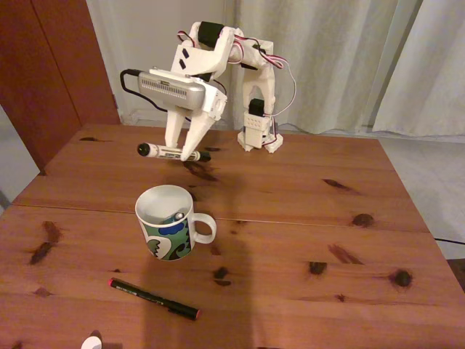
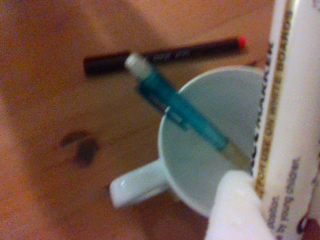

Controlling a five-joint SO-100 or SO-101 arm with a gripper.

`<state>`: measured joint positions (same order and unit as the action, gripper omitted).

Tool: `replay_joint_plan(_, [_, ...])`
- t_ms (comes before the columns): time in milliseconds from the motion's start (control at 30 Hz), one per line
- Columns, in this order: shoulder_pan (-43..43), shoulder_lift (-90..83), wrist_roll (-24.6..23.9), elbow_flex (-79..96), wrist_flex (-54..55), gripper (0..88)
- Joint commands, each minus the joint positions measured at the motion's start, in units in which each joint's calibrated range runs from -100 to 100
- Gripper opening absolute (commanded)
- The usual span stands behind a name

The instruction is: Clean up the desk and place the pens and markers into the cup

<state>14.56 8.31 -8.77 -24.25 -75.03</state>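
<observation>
The gripper (image 1: 190, 155) clamps the white-bodied, black-capped marker (image 1: 163, 151) horizontally above the cup (image 1: 166, 224) on the desk (image 1: 290, 211). The teal pen (image 2: 175, 107) leans inside the cup. The black pen (image 1: 153, 299) lies in front. In the wrist view, the marker's ends are cut off.

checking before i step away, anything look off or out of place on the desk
One thing: the black pen lies loose on the desk in front of the cup. The teal pen leans inside the cup. The gripper holds the marker above it.
</observation>
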Motion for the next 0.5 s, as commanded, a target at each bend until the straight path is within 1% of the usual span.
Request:
replay_joint_plan(0, [-0.12, -6.36, 0.54, 2.88, 5.83, 0.8])
replay_joint_plan(167, [-0.36, -7.68, 0.59, 4.77, 10.73, 0.8])
replay_joint_plan(467, [-0.61, -7.19, 0.39, 4.86, 25.35, 0.8])
